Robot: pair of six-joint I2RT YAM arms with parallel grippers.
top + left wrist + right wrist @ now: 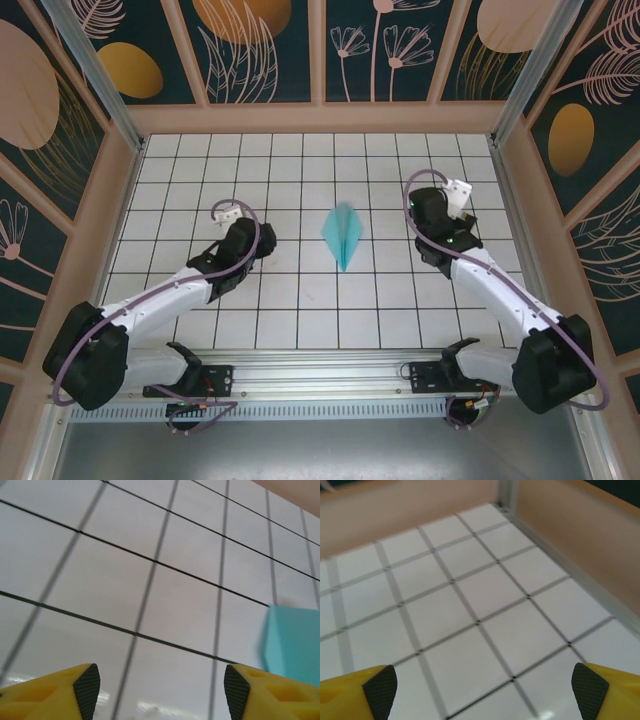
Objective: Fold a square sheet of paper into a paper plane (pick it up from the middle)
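I could read no writing, label, brand or number anywhere. The white surface [190, 170] bore only black grid lines, and the walls [400, 50] only painted plants and rounded shapes.

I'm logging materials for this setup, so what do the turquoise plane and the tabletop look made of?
The paper plane looks like thin matte turquoise paper: it has a folded centre crease and flat, even colour. The table seems smooth, slightly glossy and white, perhaps laminate, with dark grid lines; the left wrist view shows soft glare.
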